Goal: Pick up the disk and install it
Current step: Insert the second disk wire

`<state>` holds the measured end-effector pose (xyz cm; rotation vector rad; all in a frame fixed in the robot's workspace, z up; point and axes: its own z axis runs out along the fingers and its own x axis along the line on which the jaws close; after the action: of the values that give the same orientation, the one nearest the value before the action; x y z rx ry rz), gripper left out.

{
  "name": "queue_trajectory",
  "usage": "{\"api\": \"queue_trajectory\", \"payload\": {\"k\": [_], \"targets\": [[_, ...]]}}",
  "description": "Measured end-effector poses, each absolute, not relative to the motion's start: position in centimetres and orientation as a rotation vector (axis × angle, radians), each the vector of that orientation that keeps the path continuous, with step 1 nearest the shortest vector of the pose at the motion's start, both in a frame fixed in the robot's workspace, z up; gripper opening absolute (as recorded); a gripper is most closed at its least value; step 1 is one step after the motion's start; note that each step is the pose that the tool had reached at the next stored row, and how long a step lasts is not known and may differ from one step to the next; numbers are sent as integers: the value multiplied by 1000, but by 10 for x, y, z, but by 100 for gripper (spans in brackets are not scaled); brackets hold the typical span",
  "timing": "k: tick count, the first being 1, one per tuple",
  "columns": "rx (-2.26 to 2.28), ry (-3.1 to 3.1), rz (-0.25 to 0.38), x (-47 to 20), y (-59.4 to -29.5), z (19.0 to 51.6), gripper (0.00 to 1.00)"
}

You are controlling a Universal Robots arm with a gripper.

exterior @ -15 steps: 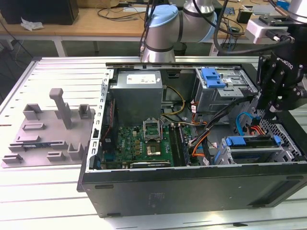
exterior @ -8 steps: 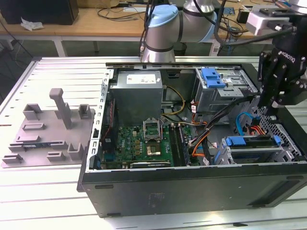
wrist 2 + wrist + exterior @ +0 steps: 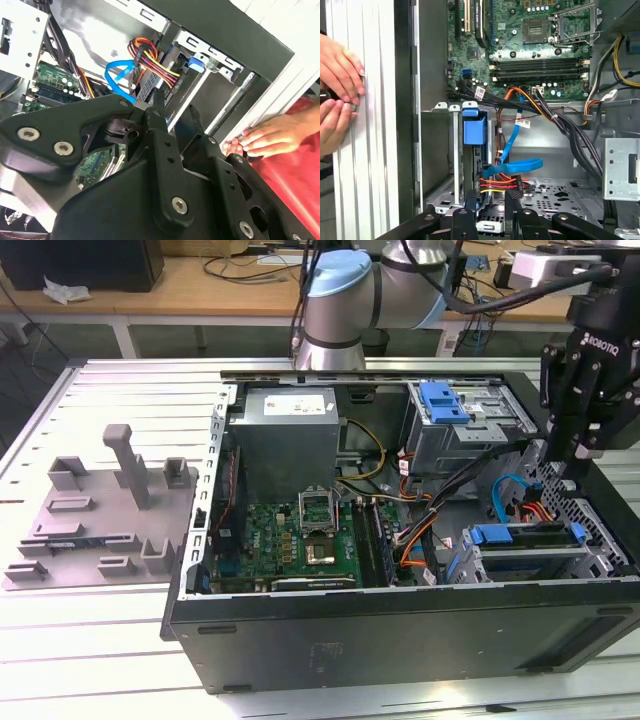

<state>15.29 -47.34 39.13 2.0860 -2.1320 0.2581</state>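
Exterior view: gripper (image 3: 588,445) above the computer case (image 3: 400,630), near the disk (image 3: 520,537); finger position unclear.

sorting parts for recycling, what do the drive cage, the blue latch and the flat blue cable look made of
The pale grey perforated drive cage looks like bare sheet metal: dull sheen, punched holes, folded edges. The bright blue latch tab seems moulded plastic, with uniform colour and a soft matt gloss. The flat curved blue cable appears to be a flexible plastic-jacketed ribbon; it bends smoothly.
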Motion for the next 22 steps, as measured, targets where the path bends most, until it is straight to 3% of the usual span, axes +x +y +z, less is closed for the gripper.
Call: {"api": "queue_trajectory", "payload": {"k": [13, 22], "targets": [[2078, -2131, 269, 138, -473, 385, 36], [2068, -2116, 237, 143, -474, 384, 36]]}}
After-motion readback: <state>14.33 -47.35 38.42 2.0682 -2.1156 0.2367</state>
